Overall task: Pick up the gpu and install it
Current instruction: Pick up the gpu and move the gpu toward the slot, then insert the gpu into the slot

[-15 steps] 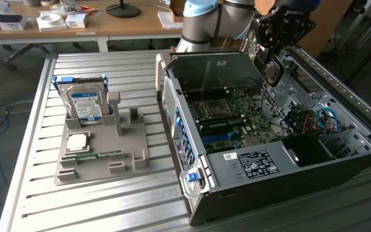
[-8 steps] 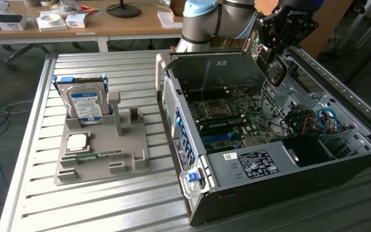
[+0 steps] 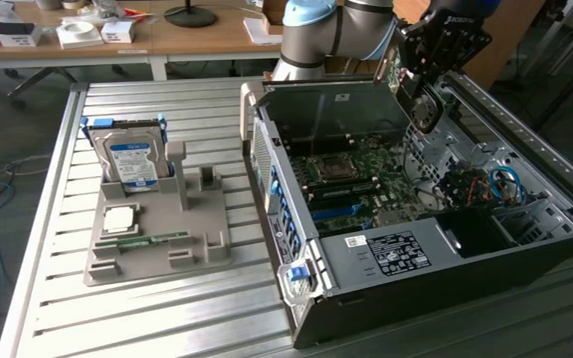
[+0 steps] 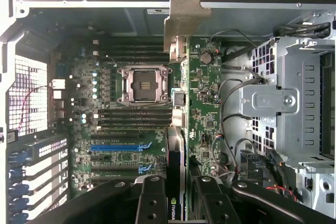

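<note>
The gpu hangs on edge from the gripper of the robot arm, above the far end of an open computer case. The black fingers are clamped against both faces of the card. Its long axis runs roughly level, away from the fingers, and the wrist view shows the grey metal bracket at the end farthest from them. The card hangs clear of the motherboard and is not seated in any slot.

Below it lie the processor socket, rows of memory slots and a blue expansion slot. A drive cage and loose cables crowd the side of the case toward the exterior view's right.

On the slatted metal surface, beside the case on the exterior view's left, sits a grey holder. A hard drive stands upright at its far end, with a processor chip and a green memory stick lying nearer. A wooden desk stands beyond.
</note>
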